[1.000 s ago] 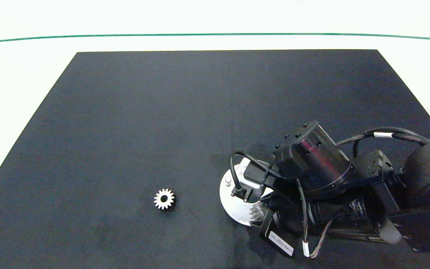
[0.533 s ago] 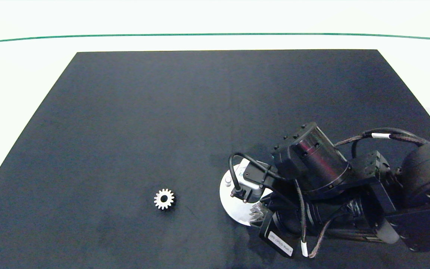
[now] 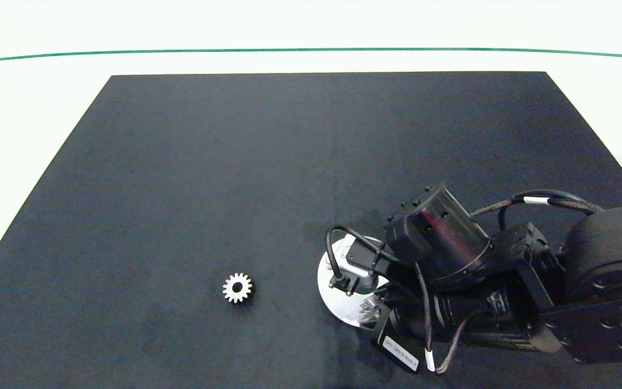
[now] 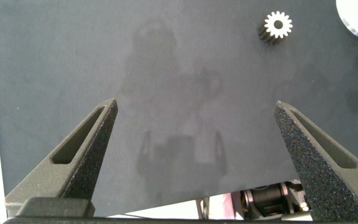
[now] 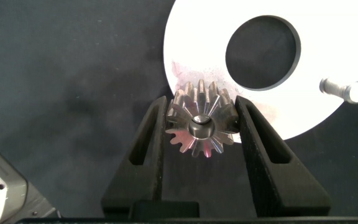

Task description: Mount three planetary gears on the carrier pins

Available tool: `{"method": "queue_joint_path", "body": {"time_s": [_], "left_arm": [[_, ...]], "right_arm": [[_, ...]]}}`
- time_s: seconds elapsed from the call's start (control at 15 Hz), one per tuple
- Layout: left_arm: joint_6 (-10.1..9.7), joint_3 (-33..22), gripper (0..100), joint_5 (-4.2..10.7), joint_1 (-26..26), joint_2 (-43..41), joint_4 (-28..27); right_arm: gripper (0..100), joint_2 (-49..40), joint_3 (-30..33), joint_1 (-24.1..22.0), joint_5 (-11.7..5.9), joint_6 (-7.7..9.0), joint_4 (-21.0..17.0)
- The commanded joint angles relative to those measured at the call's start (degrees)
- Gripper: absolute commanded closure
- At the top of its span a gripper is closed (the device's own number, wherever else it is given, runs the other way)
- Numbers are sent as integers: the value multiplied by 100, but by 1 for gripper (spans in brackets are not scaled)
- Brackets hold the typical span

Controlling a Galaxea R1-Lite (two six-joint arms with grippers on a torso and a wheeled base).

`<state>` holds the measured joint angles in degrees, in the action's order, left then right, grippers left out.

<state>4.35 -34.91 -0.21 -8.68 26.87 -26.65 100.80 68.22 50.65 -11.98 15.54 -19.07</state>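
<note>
The right claw point(image 5: 199, 127) pinches a small silvery-grey toothed metal gear point(image 5: 199, 124) at the flat white disc's point(image 5: 328, 81) rim. The left claw point(image 4: 194, 152) hangs spread over bare dark desk point(image 4: 166, 74). A second gear point(image 3: 237, 288) lies well apart.

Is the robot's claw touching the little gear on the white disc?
Touching. The right wrist view shows the right gripper with both fingers pressed against the gear's teeth.

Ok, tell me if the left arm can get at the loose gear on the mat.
Probably yes: the left gripper is open, the loose gear lies flat on bare mat, and nothing stands between them.
</note>
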Motion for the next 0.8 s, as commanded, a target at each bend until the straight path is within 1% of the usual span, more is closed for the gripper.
{"method": "queue_joint_path", "body": {"time_s": [0.07, 0.47, 0.53, 0.6, 0.67, 0.73, 0.8], "left_arm": [[4, -7, 0, 3, 7, 3, -16], [-5, -42, 0, 3, 7, 3, -16], [-5, -42, 0, 3, 7, -6, -16], [-5, -33, 0, 3, 7, -24, -25], [-5, -7, 0, 3, 7, -41, -25], [-5, -7, 0, 3, 7, -50, -33], [-5, -15, 0, 3, 7, -50, -33]], "right_arm": [[0, 9, 7, -3, -23, 10, -9], [0, -96, -28, 6, -15, -7, -18], [0, -325, -107, -11, -32, -51, -9], [0, -676, -151, -38, -102, -104, -1], [0, -1001, -142, -152, -190, -113, -1], [0, -1362, -142, -433, -252, -78, -1], [0, -1660, -151, -697, -261, -60, -18]]}}
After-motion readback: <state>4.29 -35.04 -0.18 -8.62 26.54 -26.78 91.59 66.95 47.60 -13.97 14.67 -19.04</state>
